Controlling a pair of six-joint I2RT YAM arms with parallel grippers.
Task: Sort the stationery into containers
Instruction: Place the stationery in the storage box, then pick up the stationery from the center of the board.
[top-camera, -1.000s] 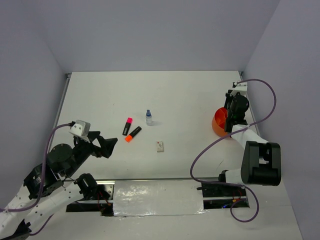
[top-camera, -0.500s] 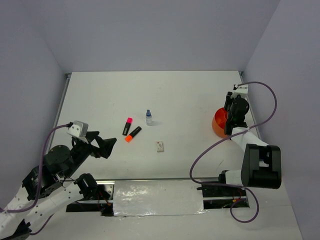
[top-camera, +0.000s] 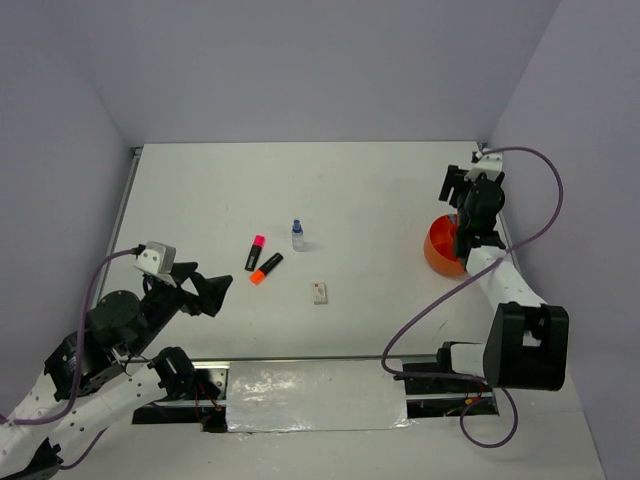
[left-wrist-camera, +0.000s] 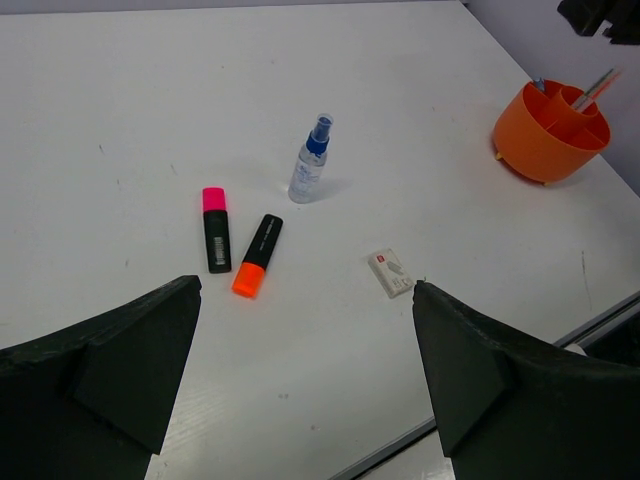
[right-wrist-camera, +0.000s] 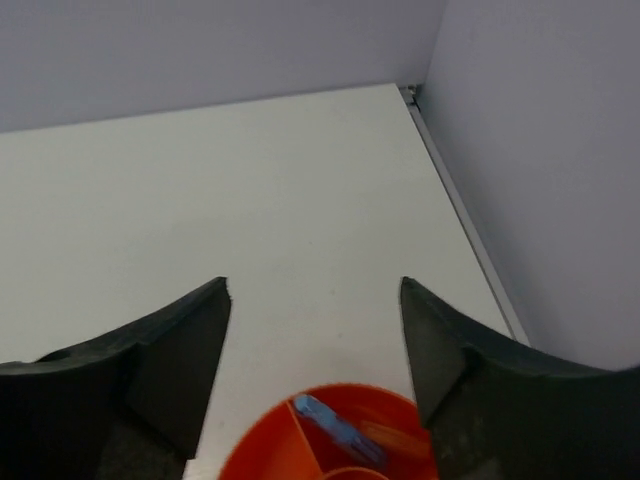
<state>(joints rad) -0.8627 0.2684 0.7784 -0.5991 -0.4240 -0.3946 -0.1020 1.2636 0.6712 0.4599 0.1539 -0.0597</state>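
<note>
A pink-capped black highlighter (top-camera: 255, 253) (left-wrist-camera: 215, 230) and an orange-capped one (top-camera: 265, 268) (left-wrist-camera: 256, 256) lie side by side mid-table. A blue-capped clear bottle (top-camera: 297, 235) (left-wrist-camera: 310, 165) stands just right of them, and a white eraser block (top-camera: 320, 293) (left-wrist-camera: 391, 272) lies nearer. The orange divided bowl (top-camera: 438, 252) (left-wrist-camera: 550, 135) (right-wrist-camera: 265, 452) sits at the right with a blue marker (right-wrist-camera: 338, 432) and pens inside. My right gripper (top-camera: 458, 188) (right-wrist-camera: 313, 285) hovers above the bowl, open and empty. High at the near left, my left gripper (top-camera: 215, 293) (left-wrist-camera: 305, 290) is wide open and holds nothing.
Grey walls close in the white table on the left, back and right. A metal rail (right-wrist-camera: 470, 230) runs along the right edge close to the bowl. The table's front edge (left-wrist-camera: 480, 405) lies just under the left gripper.
The right gripper has opened wide and lifted up and back from the bowl. The left arm and the loose items have stayed put.
</note>
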